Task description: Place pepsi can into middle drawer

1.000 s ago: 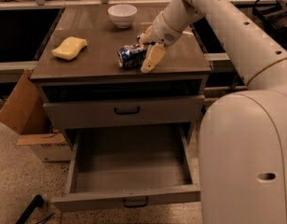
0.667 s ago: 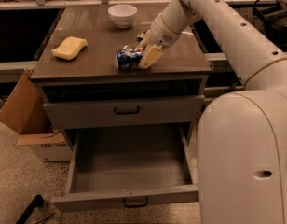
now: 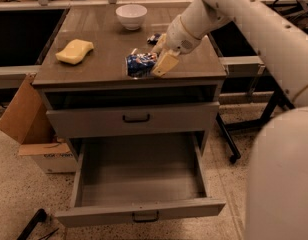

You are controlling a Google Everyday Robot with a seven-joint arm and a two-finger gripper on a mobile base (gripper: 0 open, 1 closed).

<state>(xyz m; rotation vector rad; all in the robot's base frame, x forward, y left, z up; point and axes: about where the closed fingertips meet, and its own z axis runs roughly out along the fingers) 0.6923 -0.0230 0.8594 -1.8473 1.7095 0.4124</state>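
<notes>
The pepsi can point(image 3: 139, 64), blue with white markings, lies on its side near the front edge of the cabinet top point(image 3: 94, 69). My gripper point(image 3: 155, 59) reaches in from the right and is shut on the can's right end. One tan finger point(image 3: 164, 64) shows in front of the can; the other is mostly hidden behind it. The middle drawer point(image 3: 139, 211) is pulled wide open below, and its grey box has nothing in it. The can is above and behind the drawer's opening.
A white bowl point(image 3: 131, 15) stands at the back of the top and a yellow sponge point(image 3: 74, 50) lies at the left. A dark blue snack packet point(image 3: 154, 36) lies behind the gripper. The upper drawer front point(image 3: 134, 119) is closed. A cardboard box point(image 3: 29, 119) stands at the left.
The can and the gripper have shifted slightly toward the front edge of the top. The drawers have not moved.
</notes>
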